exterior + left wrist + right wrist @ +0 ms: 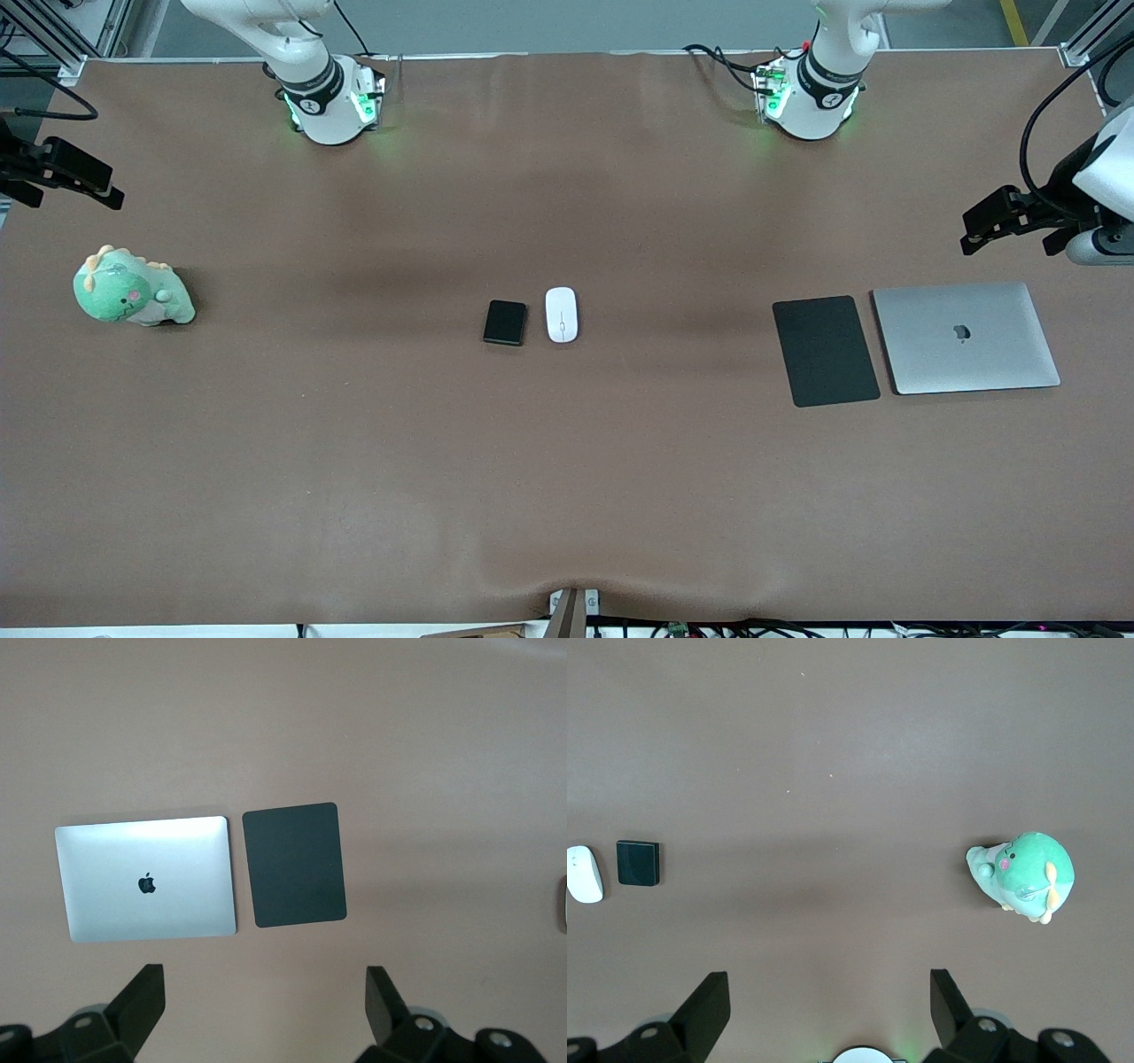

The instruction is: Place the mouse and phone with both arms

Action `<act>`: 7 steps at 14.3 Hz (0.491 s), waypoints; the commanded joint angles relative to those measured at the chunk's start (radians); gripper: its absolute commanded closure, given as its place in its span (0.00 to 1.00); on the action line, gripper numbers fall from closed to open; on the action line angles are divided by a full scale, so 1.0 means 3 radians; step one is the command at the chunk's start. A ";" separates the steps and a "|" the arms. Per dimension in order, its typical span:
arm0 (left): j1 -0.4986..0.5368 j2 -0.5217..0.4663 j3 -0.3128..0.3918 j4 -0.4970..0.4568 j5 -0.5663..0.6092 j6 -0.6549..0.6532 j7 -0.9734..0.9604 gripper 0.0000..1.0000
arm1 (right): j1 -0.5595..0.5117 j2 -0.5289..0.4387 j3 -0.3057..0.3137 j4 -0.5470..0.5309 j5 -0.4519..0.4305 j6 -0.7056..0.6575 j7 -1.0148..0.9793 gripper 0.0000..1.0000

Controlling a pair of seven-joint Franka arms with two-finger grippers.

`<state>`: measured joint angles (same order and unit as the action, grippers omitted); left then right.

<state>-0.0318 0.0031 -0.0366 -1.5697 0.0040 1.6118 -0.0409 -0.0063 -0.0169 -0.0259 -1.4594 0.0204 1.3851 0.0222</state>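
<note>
The white oval mouse [562,315] lies at the middle of the brown table, and the small black phone [505,322] lies right beside it, toward the right arm's end. The right wrist view shows both as well, the mouse [585,874] next to the phone [638,863]. My left gripper [264,992] hangs open and empty, high over the table's left-arm end near the laptop. My right gripper [828,992] is open and empty too, high over the right arm's end. Neither gripper touches anything.
A flat black mouse pad [825,350] lies toward the left arm's end, with a closed silver laptop [966,337] beside it. A green plush dinosaur [133,297] sits at the right arm's end. The arm bases [811,89] stand along the table's edge farthest from the front camera.
</note>
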 commanded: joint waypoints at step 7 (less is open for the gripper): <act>0.0029 0.0005 -0.0006 0.0012 -0.0054 -0.0055 0.0004 0.00 | -0.0025 0.0031 0.0005 0.0074 0.0004 -0.0046 -0.0043 0.00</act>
<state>-0.0288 0.0032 -0.0366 -1.5727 0.0040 1.6064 -0.0409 -0.0063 -0.0169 -0.0259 -1.4594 0.0205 1.3851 0.0221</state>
